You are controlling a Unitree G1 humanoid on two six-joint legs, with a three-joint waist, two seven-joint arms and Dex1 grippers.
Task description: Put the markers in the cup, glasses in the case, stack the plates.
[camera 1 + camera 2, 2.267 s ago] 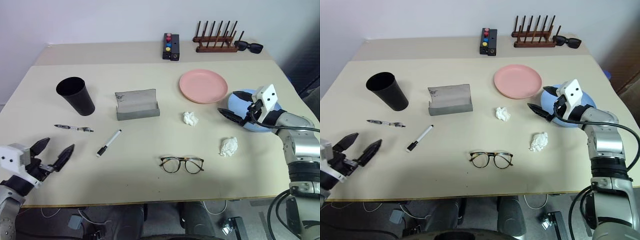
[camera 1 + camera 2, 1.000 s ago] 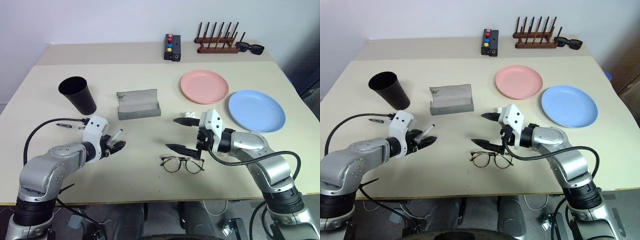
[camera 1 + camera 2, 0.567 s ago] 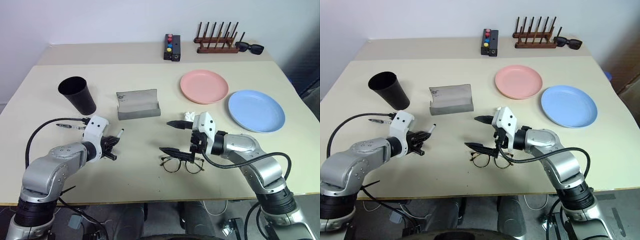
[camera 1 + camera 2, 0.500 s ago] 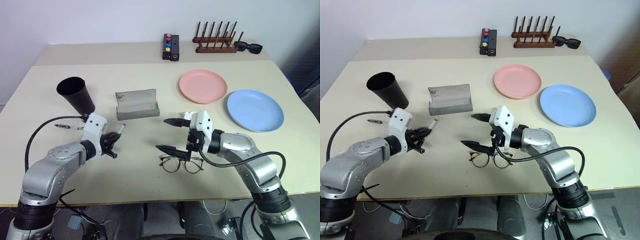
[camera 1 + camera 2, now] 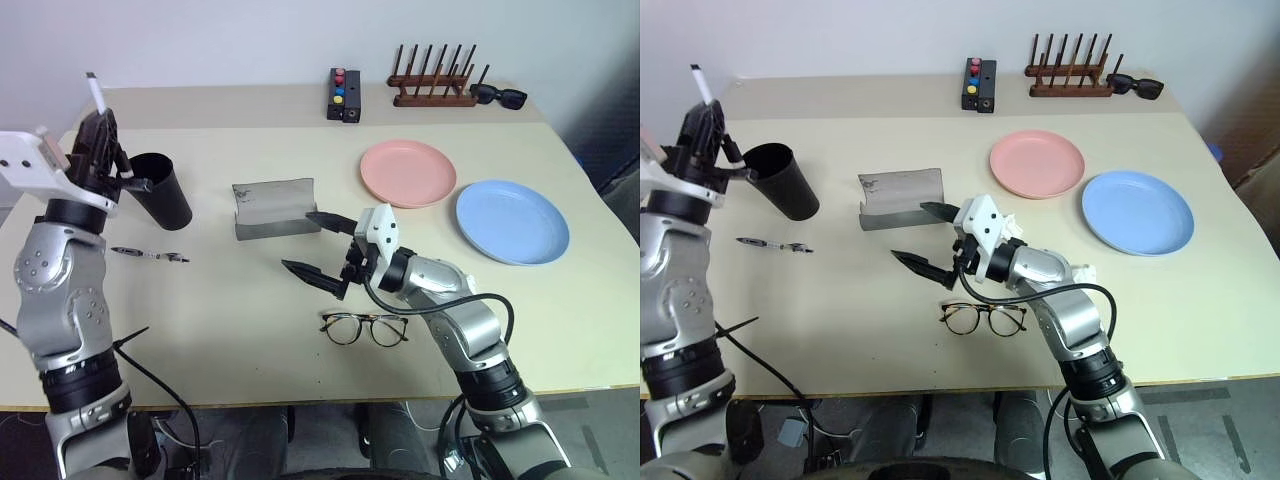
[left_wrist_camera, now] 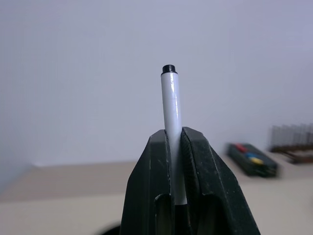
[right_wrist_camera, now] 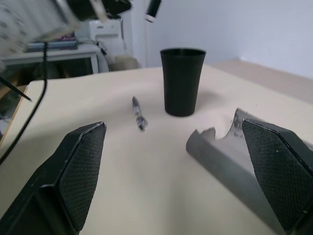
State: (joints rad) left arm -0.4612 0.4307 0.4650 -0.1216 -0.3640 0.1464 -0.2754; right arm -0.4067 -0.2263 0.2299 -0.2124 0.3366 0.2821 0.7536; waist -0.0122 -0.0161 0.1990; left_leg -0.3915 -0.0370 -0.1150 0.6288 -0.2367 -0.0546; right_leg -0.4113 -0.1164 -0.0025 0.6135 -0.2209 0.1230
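Done: nothing put away yet | left gripper [image 5: 100,130] upper left, fingers clamped on white marker [image 5: 95,92], above the cup [image 5: 165,190] | thin marker [image 5: 148,254] lies on surface below cup | right gripper [image 5: 318,247] mid frame, fingers wide apart | glasses [image 5: 364,327] near it, case [image 5: 275,208] open and empty | pink plate [image 5: 407,172] and blue plate [image 5: 512,221] side by side, unstacked

Lifted off the table [image 5: 300,350] in the left gripper [image 5: 98,128]: white marker [image 5: 95,94], now above the cup [image 5: 160,190]. Right gripper [image 5: 318,244] nearer the case [image 5: 274,208].
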